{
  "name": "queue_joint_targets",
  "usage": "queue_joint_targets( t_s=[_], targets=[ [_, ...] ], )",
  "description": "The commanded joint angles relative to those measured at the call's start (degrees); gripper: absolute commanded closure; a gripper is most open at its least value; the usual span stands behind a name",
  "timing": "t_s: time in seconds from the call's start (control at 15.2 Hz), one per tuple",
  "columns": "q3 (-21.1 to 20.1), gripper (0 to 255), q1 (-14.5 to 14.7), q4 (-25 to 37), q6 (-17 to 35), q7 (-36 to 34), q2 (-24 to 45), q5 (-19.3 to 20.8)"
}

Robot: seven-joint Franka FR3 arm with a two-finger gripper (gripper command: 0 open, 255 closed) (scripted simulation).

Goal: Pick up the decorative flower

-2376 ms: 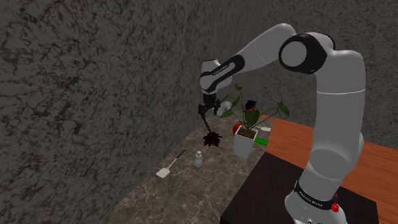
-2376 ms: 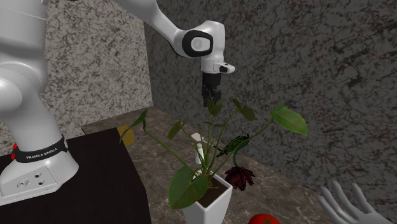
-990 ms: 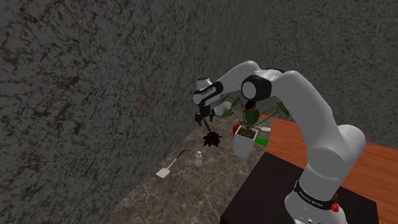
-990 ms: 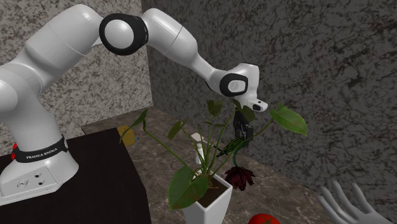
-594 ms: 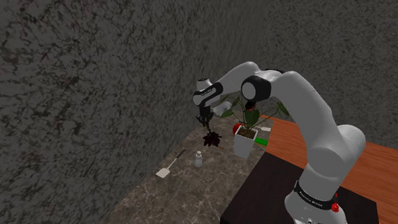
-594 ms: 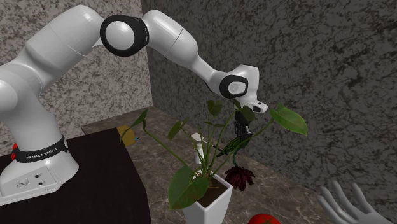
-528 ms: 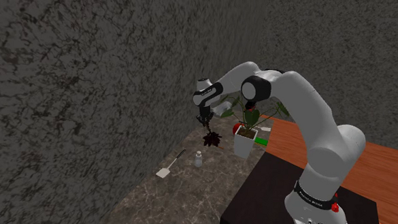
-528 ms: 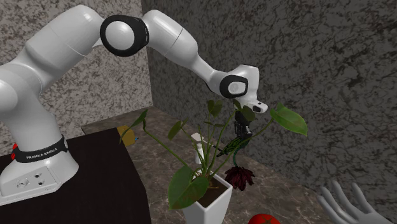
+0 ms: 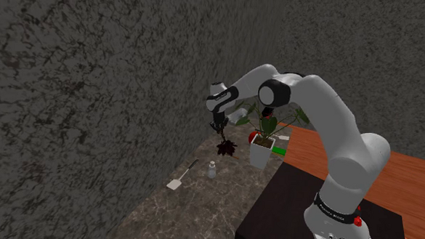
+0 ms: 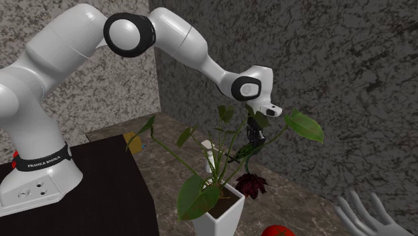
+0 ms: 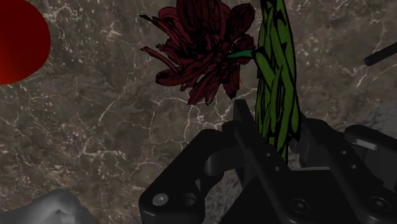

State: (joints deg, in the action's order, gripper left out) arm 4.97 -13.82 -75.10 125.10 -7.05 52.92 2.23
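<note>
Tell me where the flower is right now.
In the second exterior view the flower hangs from the gripper, which clasps its green stem, just right of the potted plant and over the counter.

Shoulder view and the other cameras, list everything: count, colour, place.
counter: one, dark marbled, along the wall
decorative flower: one, dark red bloom, green stem, hanging bloom-down over the counter
potted plant: one, green leaves in white pot, on the counter
spatula: one, white, on the counter
small bottle: one, pale, beside the spatula
red round thing: one, red, near the plant
hand-shaped figure: one, grey, second exterior view's lower right
stand: one, black, beside the counter
arm: one, white, on the stand
gripper: one, black, shut on the flower's stem
</note>
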Motion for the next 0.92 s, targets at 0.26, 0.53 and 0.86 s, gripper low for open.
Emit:
queue_joint_targets(
  t_s=[0.26, 0.53, 0.86],
  targets=[
    [0.09, 255, 0.12, -0.62, -2.4, 0.18, -3.07, 0.07],
    [0.15, 255, 0.17, -0.63, -4.23, 0.33, -4.92, 0.11],
    [0.19, 255, 0.21, -0.49, -5.75, 0.44, -6.29, 0.13]
  ],
)
